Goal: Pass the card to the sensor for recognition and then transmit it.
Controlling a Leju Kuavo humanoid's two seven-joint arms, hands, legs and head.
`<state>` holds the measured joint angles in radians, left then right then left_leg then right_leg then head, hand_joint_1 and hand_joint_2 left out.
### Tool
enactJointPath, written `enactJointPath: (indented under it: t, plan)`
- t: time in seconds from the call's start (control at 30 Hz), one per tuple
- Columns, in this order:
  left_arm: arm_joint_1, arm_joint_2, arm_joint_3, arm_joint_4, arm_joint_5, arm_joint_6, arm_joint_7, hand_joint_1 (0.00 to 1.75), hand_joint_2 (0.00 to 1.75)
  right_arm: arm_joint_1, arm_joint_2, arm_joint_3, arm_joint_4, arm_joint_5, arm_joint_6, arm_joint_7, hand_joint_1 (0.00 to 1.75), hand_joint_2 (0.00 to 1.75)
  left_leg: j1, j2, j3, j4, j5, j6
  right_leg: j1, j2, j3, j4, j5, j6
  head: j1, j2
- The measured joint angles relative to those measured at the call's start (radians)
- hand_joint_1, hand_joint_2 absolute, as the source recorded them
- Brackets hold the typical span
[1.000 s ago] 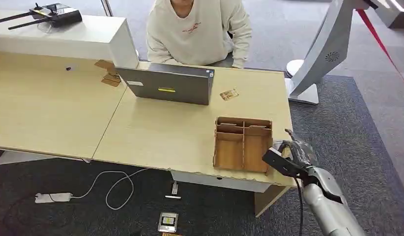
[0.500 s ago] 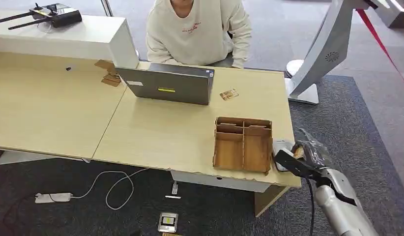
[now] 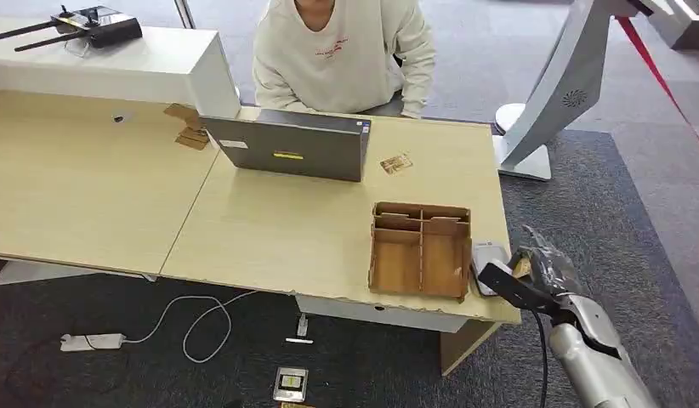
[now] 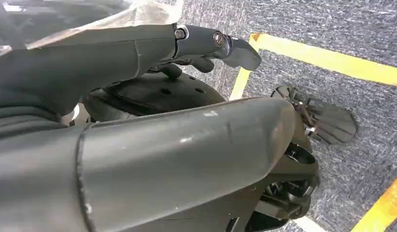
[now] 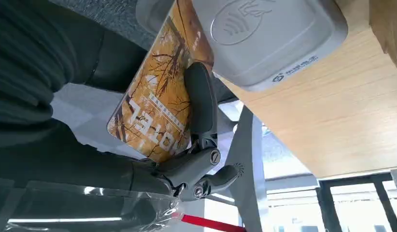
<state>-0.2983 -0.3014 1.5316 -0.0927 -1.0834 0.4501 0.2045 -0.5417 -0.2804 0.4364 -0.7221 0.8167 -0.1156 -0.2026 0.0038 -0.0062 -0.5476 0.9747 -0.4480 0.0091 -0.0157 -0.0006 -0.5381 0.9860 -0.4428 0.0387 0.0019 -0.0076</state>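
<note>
My right hand (image 3: 533, 272) hovers just off the table's right front corner and pinches an orange hotel card (image 3: 522, 268) between thumb and fingers. The right wrist view shows the printed card (image 5: 158, 96) with a dark finger (image 5: 199, 101) lying across it, one end tucked beside the white card sensor (image 5: 264, 34). That sensor (image 3: 489, 257) lies flat on the table between the wooden box and my hand. My left hand (image 4: 187, 145) hangs over the carpet, holding nothing, its fingers stretched out.
A wooden compartment box (image 3: 420, 249) stands left of the sensor. Behind it a grey laptop (image 3: 286, 146) faces a seated person (image 3: 342, 51). Another small card (image 3: 396, 163) lies near the laptop. A white stand (image 3: 554, 93) rises at the right, with cables (image 3: 193, 327) on the floor.
My right hand with the card has moved right, from over the box's right edge to beyond the table corner, uncovering the white sensor.
</note>
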Motion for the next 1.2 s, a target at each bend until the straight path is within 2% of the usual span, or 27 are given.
enactJointPath:
  t: [0.4,0.67,0.97,1.2]
  plan:
    - [0.0,0.0,0.0,0.0,0.016,0.008,-0.014,0.0,0.0,0.0,0.001,0.0,0.011,-0.003,0.007,-0.006,1.75,1.75,0.0,0.0,0.001,0.0,0.0,0.0,0.0,0.0,0.001,0.0,0.0,0.0,0.0,0.0]
    - [0.0,0.002,0.0,0.0,-0.013,0.0,-0.023,0.0,0.0,-0.01,0.0,-0.008,0.007,-0.065,-0.018,-0.015,1.75,1.75,0.0,0.0,0.001,0.0,0.0,0.0,0.0,0.0,0.002,0.0,0.0,0.0,0.0,0.0]
    - [0.005,0.015,0.0,0.0,-0.054,-0.035,-0.055,0.0,0.0,-0.109,0.001,-0.063,-0.043,-0.208,-0.023,-0.06,1.75,1.75,0.0,0.0,0.001,0.0,0.0,0.0,0.0,0.0,0.002,0.001,0.0,0.0,0.0,0.0]
    - [0.013,0.024,0.0,0.0,-0.073,-0.043,-0.074,0.0,0.0,-0.182,0.009,-0.085,-0.09,-0.238,-0.021,-0.061,1.75,1.75,0.0,0.0,0.001,0.0,0.0,0.0,0.0,0.0,0.002,0.001,0.0,0.0,0.0,0.0]
